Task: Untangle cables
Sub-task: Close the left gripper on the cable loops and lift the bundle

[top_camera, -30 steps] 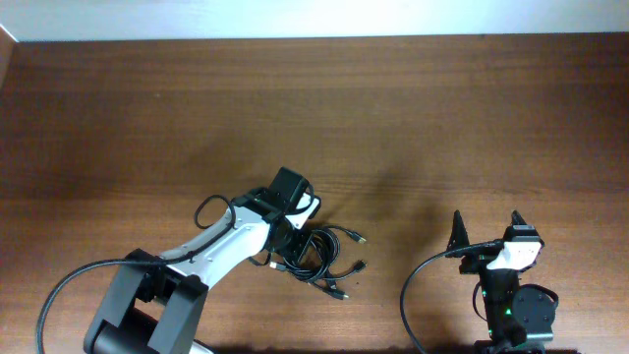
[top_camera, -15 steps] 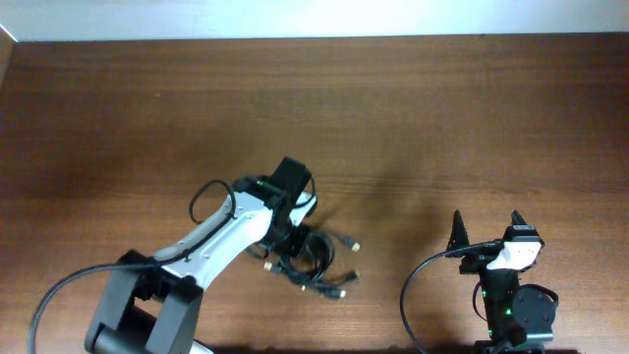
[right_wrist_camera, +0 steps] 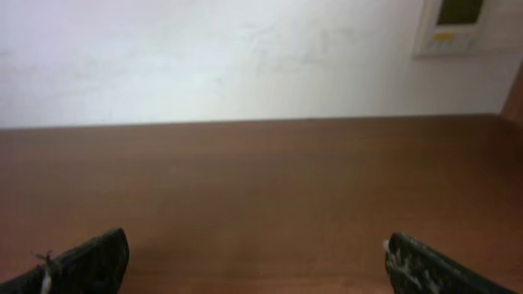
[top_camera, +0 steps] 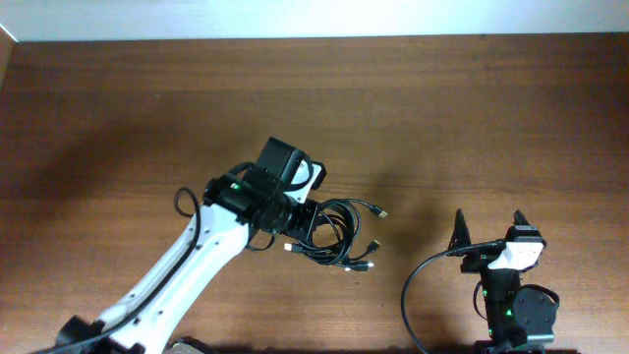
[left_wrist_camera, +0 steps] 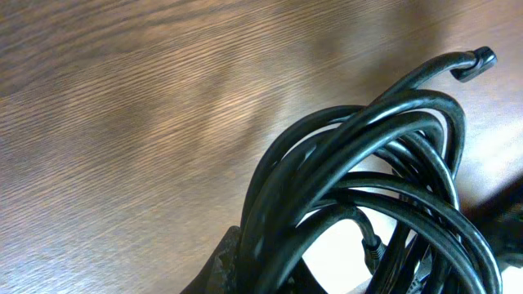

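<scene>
Left tool (top_camera: 298, 218) on perhaps three tangled cables (top_camera: 339, 236)

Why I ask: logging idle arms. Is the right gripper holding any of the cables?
No, the right gripper stands open and empty, well apart from the bundled cables.

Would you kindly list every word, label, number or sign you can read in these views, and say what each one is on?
No text is readable in any view.
The wall panel carries a small yellowish mark, too blurred to read.
The cables and the table show no print at all.
</scene>
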{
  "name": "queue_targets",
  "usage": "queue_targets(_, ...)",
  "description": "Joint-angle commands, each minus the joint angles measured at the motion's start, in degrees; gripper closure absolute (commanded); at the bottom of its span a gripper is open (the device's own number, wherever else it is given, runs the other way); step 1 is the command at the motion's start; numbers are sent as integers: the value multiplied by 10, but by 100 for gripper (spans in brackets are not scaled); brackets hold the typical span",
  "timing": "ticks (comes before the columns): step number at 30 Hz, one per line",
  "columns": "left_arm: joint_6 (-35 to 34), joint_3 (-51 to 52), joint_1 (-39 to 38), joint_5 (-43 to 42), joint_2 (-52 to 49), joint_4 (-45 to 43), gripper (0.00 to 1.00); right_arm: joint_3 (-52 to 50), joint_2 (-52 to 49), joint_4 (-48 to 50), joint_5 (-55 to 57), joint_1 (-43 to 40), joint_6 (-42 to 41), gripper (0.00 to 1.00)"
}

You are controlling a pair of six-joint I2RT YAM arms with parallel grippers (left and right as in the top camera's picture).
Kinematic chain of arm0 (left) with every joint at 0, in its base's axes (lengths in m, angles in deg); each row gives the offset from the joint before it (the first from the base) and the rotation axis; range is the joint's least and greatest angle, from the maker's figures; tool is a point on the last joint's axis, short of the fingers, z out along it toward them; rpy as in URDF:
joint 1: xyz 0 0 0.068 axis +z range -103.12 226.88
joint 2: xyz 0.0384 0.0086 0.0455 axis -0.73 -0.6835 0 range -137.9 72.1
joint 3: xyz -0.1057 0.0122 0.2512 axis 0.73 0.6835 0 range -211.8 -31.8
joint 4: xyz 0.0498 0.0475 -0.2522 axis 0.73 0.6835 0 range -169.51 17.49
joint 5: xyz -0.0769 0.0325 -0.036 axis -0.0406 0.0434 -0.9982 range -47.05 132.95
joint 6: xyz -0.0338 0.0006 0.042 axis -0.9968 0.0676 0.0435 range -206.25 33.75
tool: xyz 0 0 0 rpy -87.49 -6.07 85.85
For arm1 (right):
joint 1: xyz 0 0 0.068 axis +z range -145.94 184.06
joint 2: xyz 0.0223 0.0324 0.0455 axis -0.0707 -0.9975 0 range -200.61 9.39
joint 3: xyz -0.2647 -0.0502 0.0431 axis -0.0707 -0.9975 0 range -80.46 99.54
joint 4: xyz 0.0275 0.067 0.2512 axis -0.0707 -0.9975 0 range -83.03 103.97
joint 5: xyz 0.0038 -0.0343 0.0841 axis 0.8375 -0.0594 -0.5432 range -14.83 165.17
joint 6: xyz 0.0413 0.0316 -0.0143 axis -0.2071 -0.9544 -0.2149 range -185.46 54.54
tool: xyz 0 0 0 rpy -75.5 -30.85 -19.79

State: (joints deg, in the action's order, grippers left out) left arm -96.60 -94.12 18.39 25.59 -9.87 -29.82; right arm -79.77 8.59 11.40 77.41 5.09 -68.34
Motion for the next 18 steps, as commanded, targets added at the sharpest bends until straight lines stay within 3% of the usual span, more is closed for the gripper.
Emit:
queue_targets(1,-3,-12,2,-45,50,-3,100,3,6,30,9,-4,-6,1)
queue_targets(6,11,-12,2,-45,94,-25,100,85,6,-48,-79,-3,-7,1)
queue_targets(10,21,-12,2,-46,110,-53,100,219,5,-235,-81,-3,-9,1)
queue_targets(12,21,-12,2,-56,111,-74,100,278,0,-304,-81,-3,-52,1)
queue_targets(18,21,-12,2,-181,111,-172,100,426,-49,-448,-162,-3,-136,1)
